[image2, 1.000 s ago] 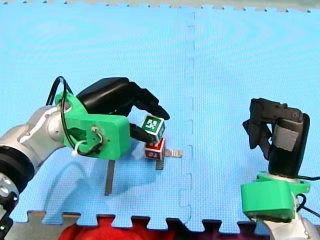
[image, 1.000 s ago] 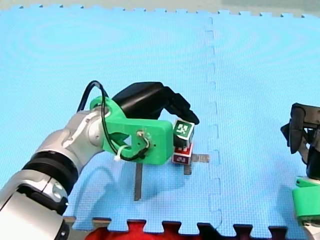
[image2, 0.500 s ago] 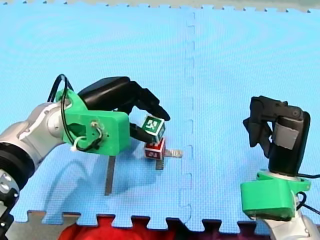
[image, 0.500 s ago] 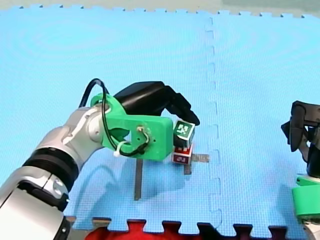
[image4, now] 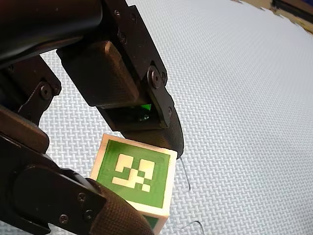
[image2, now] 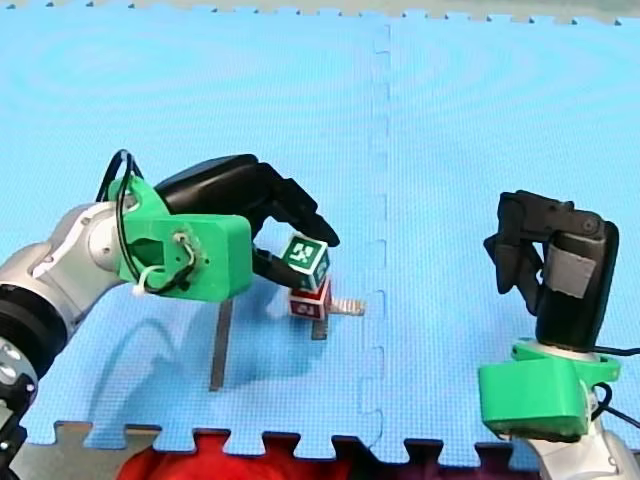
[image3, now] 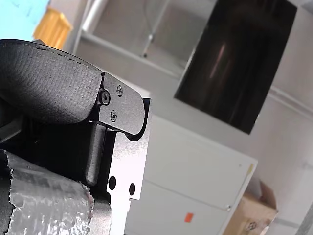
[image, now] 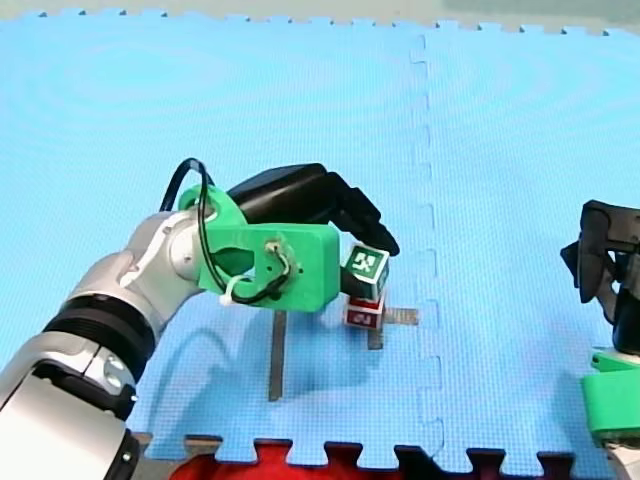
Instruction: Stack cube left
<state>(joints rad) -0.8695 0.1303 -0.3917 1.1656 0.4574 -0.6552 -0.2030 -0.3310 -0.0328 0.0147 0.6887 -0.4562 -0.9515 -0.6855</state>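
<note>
The green cube (image: 367, 268) is clamped, slightly tilted, in the left hand (image: 300, 200) directly over the red cube (image: 362, 316), toward 6 o'clock on the mat (image: 300, 90). Placement is judged under way; levelling, lowering and release are called for next. Nothing is held by the right hand (image2: 548, 265), at 3 o'clock of the cubes.

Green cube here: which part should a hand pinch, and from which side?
Pinch two opposite side faces of the green cube, coming from the left as the left hand does; it is tilted over the red cube, so its underside is blocked. The right hand is at the right.
</note>
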